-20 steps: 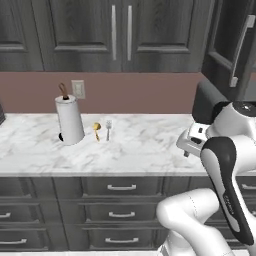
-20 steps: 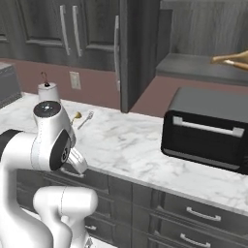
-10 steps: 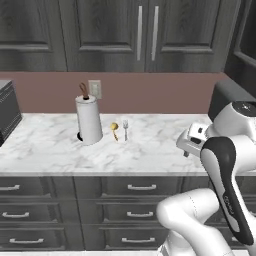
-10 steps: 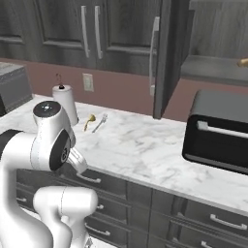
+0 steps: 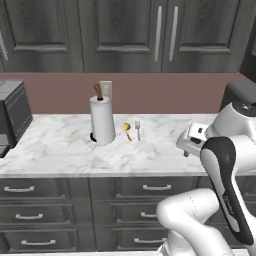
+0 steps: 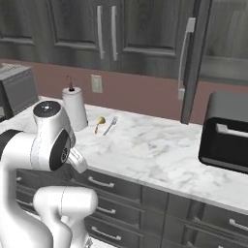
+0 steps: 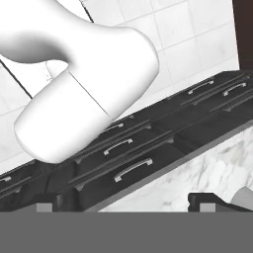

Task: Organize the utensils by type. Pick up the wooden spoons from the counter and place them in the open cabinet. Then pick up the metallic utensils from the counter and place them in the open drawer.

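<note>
The metallic utensils lie side by side on the white marble counter (image 5: 60,150): a small gold spoon (image 5: 127,130) (image 6: 100,122) and a thin silver fork (image 5: 137,131) (image 6: 111,125), just right of the paper-towel roll. My arm is folded close to the base, with the hand (image 5: 192,142) (image 6: 77,161) low over the counter's front edge, well right of the utensils. The gripper (image 7: 126,205) is open with nothing between its fingertips (image 7: 47,206). The cabinet (image 6: 195,72) stands open at the right, its door swung out. The wooden spoons and the open drawer are out of view.
A white paper-towel roll (image 5: 102,122) (image 6: 75,107) with a brown knob stands beside the utensils. A dark appliance (image 5: 12,116) sits at the counter's left end, and a black toaster oven (image 6: 226,131) at the right. Shut drawers (image 5: 150,187) run under the counter.
The whole picture has slid to the right in both base views, so the base has moved left along the counter. The arm keeps its folded pose and the gripper stays open.
</note>
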